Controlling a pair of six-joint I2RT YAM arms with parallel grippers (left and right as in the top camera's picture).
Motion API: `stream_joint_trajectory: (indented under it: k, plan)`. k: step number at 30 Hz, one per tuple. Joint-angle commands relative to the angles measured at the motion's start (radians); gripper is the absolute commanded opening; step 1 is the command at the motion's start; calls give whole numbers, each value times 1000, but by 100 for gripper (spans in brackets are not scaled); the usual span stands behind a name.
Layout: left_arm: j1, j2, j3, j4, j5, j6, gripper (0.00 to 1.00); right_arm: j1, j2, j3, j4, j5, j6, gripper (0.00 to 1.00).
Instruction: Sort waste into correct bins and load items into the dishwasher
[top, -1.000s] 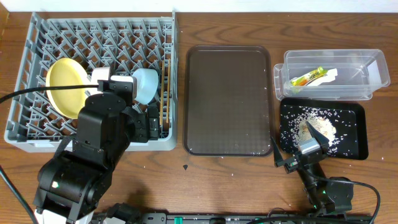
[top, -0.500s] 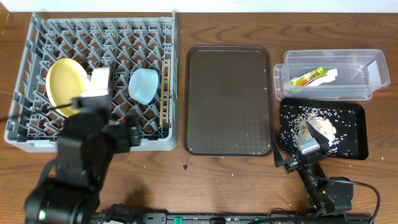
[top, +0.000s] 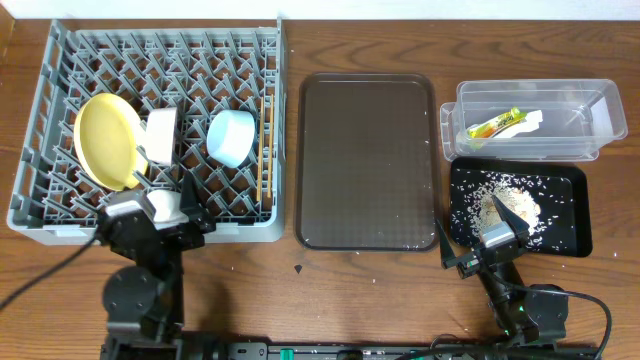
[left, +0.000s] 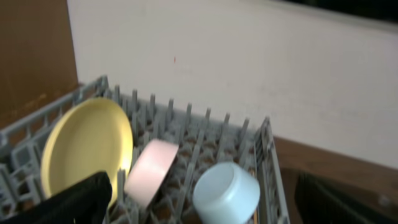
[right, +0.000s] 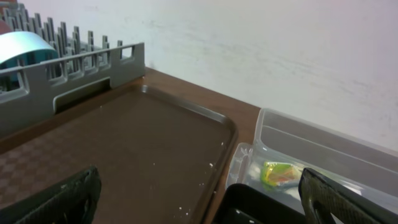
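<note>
While both arms are held well above the near edge of the table, neither one has anything in it. The left gripper (top: 168, 205) is down around 7 o'clock, right over the near wall of the dish rack (top: 45, 110), fingers spread wide and empty. The right gripper (top: 475, 238) is at about 5 o'clock, also splayed wide with nothing between the fingers, its tips at the near-left corner of the black tray (top: 568, 190).

That black tray, roughly 4 o'clock, has the rice scraps (top: 470, 195) scattered across it and the crumpled paper (top: 515, 205) sitting in the middle of the mess. The brown tray (top: 367, 160) is dead centre, with a few white specks along its near edge.

Over at 9 o'clock the rack holds the dishes. The yellow plate (top: 108, 140) stands on edge, leaning. The white bowl (top: 162, 135) is on its side right up against the plate's 3 o'clock side. The light-blue bowl (top: 233, 137) is on its side further right, apart from the white one. The chopsticks (top: 264, 150) lie along the rack's right wall, running near to far, just beside the blue bowl.

Farthest back, about 2 o'clock, the clear tub (top: 600, 120) sits right behind the black tray. The snack wrapper (top: 495, 125) is in its left half, next to a bit of white I can't make out.
</note>
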Motion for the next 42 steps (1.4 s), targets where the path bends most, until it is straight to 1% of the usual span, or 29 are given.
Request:
stream_joint_trajectory:
  k: [1, 5, 10, 16, 20, 27, 32, 42]
  plan:
    - [15, -78, -115, 69, 27, 5, 94, -7, -3, -1, -5, 9, 15, 99]
    - [15, -164, -229, 148, 29, 5, 94, -7, -3, -1, -5, 9, 15, 99]
    - [15, -259, -335, 185, 29, 5, 94, -7, -3, -1, -5, 9, 15, 99]
    - [15, -282, -443, 282, 29, 6, 94, -7, -3, -1, -5, 9, 15, 99]
    - [15, -282, -449, 223, 29, 5, 94, -7, -3, -1, -5, 9, 15, 99]
    - [15, -278, -449, 206, 29, 6, 94, -7, -3, -1, -5, 9, 15, 99]
    - [15, -278, -449, 97, 29, 6, 94, -7, -3, -1, -5, 9, 15, 99]
    - [15, -259, -449, 101, 29, 6, 94, -7, -3, -1, -5, 9, 15, 99]
